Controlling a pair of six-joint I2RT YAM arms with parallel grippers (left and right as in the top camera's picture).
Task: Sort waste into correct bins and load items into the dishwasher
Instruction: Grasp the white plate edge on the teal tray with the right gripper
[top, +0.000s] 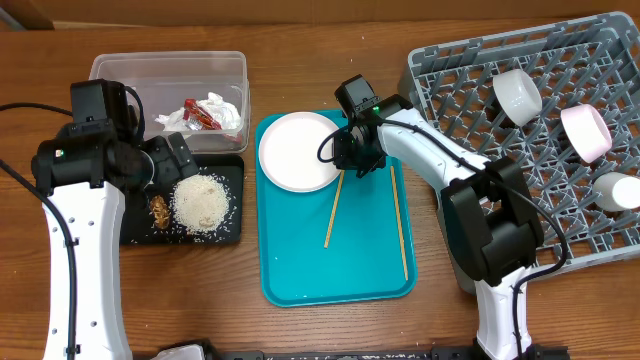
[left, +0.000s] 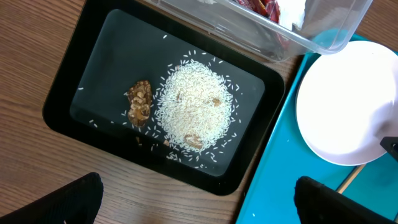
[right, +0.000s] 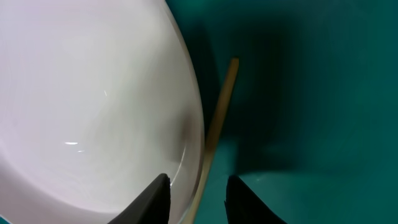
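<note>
A round white plate (top: 298, 150) and two wooden chopsticks (top: 333, 210) (top: 400, 225) lie on the teal tray (top: 300, 270). My right gripper (top: 352, 158) is low at the plate's right rim. In the right wrist view its fingers (right: 198, 193) are open and straddle the plate rim (right: 93, 106) and a chopstick (right: 221, 112). My left gripper (left: 199, 199) is open and empty, above the black tray (left: 93, 74), which holds rice (left: 196, 106) and a brown scrap (left: 140, 102). The clear tub (top: 110, 70) holds the napkin (top: 225, 110) and red wrapper (top: 197, 115).
The grey dish rack (top: 540, 170) at the right holds a white bowl, a pink bowl and a small cup (top: 617, 190). The black tray sits in front of the tub, left of the teal tray. The wooden table runs along the front.
</note>
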